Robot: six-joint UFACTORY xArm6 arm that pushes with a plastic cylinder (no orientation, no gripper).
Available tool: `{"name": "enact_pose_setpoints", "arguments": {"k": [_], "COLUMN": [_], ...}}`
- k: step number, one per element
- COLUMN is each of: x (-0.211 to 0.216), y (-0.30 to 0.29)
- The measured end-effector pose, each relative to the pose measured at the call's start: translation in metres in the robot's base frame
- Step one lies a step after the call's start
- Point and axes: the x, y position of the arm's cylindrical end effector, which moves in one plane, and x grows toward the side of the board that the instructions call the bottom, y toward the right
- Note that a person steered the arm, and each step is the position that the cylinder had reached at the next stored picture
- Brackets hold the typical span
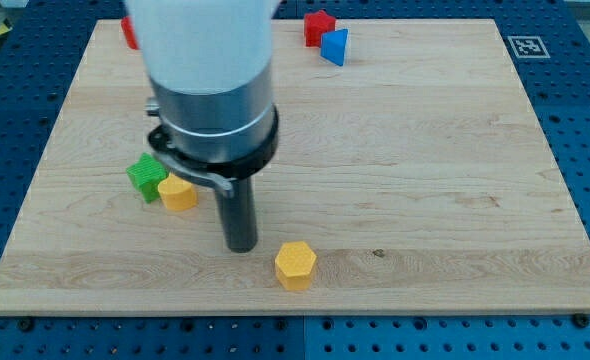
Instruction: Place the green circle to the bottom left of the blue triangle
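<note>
Yellow hexagon (296, 265) nearest, just right of my tip (240, 246). No fingers to spread or press, only a rod. Green block (146, 178), shape unclear, touching yellow block (179, 193) left of my tip, well apart from blue triangle (335, 47) at worktop (425, 180) top; likely not yet lined up for a push.

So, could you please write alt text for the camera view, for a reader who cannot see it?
A robot arm's dark rod stands on a wooden board, my tip just right of a yellow block touching a green block, with a yellow hexagon to the tip's lower right. Near the view's top lie a blue triangle and a red block.
</note>
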Motion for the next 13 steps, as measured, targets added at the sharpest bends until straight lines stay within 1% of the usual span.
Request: {"name": "enact_pose_setpoints", "arguments": {"k": [1,3,6,8,13], "x": [0.0,-0.002,-0.03,-0.067,-0.175], "y": [-0.009,-0.009,0.0,0.014,0.031]}}
